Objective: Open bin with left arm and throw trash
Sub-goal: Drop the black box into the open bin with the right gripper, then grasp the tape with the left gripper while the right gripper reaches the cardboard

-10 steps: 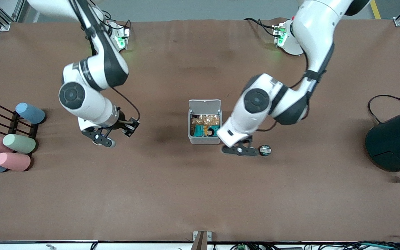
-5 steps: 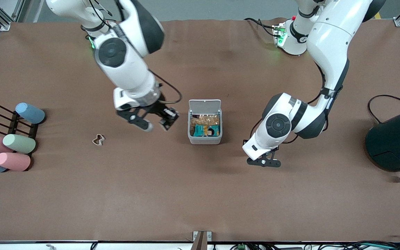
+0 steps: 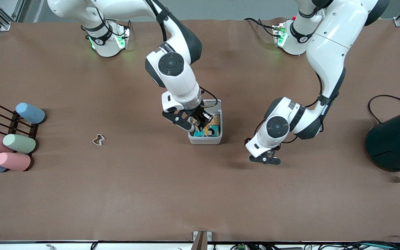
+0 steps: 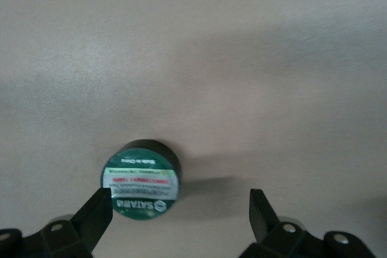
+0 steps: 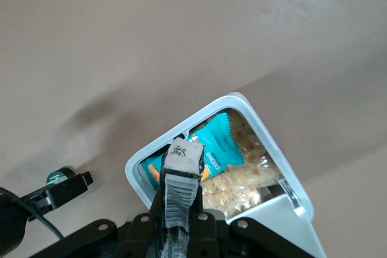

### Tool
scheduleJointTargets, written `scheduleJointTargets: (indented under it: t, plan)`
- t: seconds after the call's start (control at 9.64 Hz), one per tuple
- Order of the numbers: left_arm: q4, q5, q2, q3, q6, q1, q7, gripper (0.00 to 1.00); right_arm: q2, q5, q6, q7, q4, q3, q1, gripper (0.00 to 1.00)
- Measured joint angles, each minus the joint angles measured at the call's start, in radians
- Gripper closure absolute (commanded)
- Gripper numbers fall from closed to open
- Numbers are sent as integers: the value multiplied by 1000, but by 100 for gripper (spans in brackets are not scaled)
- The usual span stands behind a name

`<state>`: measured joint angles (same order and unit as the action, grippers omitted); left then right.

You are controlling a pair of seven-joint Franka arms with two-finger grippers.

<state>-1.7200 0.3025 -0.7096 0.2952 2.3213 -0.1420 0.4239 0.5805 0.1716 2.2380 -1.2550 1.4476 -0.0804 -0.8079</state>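
Right gripper sits over the open bin, pinching the black packet right above it. Left gripper spread wide, green disc on the table between its fingers.

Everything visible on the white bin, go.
The bin is a small white square box, plastic by its look, with rounded corners. It stands upright on the brown table, mid-table, with its hinged lid swung open. Inside lie a teal snack wrapper and tan crumpled packets. The right tool hangs over the opening, shut on a black packet with a white label. The left tool is beside the bin, toward the left arm's end, apart from it.
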Motion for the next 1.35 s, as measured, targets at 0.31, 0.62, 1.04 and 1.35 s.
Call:
scheduleJointTargets:
  t: [0.31,0.62,1.04,1.35]
  plan:
    - [-17,0,0,1,18,63,-81,0,35,0,25,-11,-4,-1,-4,1]
    - [-26,0,0,5,32,62,-84,36,42,0,19,-11,-5,-1,-17,0]
    - [-29,0,2,14,38,55,-84,99,-32,-1,-315,82,-35,-40,113,0]
    - [-19,0,11,38,50,54,-83,100,-148,-14,-339,542,177,-47,400,0]
